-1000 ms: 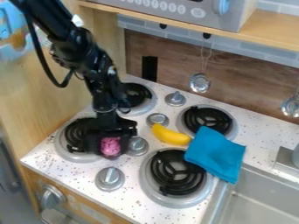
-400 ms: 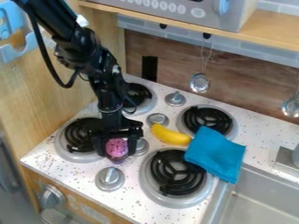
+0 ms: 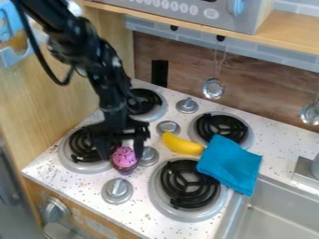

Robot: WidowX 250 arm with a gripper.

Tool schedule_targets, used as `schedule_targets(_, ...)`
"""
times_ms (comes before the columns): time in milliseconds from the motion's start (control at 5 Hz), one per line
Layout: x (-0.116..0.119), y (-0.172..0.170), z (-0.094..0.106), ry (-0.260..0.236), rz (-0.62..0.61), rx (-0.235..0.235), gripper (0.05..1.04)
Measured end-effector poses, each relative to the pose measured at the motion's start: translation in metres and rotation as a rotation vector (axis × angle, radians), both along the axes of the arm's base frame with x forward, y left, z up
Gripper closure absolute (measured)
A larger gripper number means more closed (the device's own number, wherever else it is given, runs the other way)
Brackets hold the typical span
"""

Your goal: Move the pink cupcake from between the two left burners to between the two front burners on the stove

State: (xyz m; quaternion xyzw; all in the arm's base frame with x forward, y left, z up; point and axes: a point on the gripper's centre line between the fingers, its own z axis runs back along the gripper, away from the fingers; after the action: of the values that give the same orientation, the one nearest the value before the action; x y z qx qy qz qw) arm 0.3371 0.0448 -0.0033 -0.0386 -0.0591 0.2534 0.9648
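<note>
Speckled stovetop [image 3: 79,186] separates gripper [image 3: 122,154] and cupcake [image 3: 124,159] from front edge [image 3: 81,204].

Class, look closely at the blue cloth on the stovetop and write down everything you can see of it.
The cloth is plain bright blue, apparently soft fabric, folded into a rough rectangle with soft creases. It lies slantwise, overlapping the nearer right burner and the edge of the farther one. Its lower end extends over the rim of the metal sink. The yellow banana's tip meets its left edge.
</note>
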Motion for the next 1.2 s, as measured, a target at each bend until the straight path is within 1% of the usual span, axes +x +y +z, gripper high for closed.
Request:
schedule_targets(200, -0.012, 0.01, 0.031, -0.053, -0.009, 0.008, 0.082)
schedule_targets(400, -0.036, 0.023, 0.069, -0.112, -0.072, 0.032, 0.082)
schedule_targets(600, -0.053, 0.033, 0.098, -0.105, -0.111, 0.062, 0.082)
schedule_targets(1200, -0.054, 0.034, 0.098, -0.103, -0.118, 0.065, 0.082)
